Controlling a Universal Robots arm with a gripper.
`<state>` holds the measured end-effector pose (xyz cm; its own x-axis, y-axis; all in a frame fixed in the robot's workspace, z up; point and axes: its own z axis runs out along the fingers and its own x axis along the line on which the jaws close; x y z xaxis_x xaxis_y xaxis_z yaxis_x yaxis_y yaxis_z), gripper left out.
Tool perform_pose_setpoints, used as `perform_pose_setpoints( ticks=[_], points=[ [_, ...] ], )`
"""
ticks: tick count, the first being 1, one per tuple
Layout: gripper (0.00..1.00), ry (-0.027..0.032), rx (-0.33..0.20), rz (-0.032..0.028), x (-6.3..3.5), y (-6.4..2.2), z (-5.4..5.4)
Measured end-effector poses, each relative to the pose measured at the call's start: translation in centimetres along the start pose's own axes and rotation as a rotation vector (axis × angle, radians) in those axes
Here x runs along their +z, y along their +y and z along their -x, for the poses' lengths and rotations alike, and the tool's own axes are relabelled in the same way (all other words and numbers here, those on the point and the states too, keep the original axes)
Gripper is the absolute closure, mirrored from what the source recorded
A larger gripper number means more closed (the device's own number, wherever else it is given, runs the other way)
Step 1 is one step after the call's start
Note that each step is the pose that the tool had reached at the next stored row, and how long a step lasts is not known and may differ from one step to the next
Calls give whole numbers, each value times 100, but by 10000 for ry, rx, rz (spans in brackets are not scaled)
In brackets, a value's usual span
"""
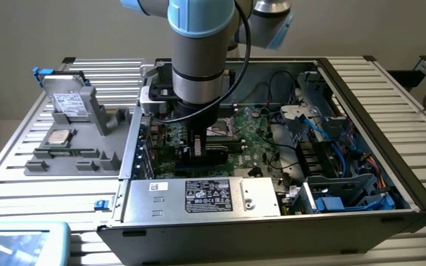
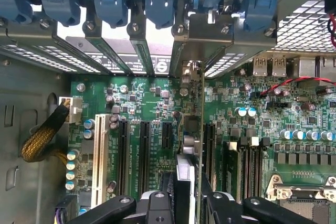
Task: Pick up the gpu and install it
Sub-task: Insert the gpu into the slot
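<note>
Install step: gripper clamped on gpu, card edge-on, low over mobo, bracket at rear slots. Needs exact alignment w/ slot before pressing.

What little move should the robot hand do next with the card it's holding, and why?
Probably press gently straight down. The gripper holds the gpu edge-on above the motherboard, its metal bracket already near the rear slot opening, so it looks lined up but perhaps not fully seated.
</note>
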<state>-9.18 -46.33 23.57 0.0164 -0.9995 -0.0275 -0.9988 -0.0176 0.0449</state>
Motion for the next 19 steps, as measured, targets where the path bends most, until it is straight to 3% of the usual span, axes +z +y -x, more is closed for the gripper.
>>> perform_pose_setpoints(
  ticks=[19],
  points=[
    [71,-11,0,14,16,2,0]
  ],
)
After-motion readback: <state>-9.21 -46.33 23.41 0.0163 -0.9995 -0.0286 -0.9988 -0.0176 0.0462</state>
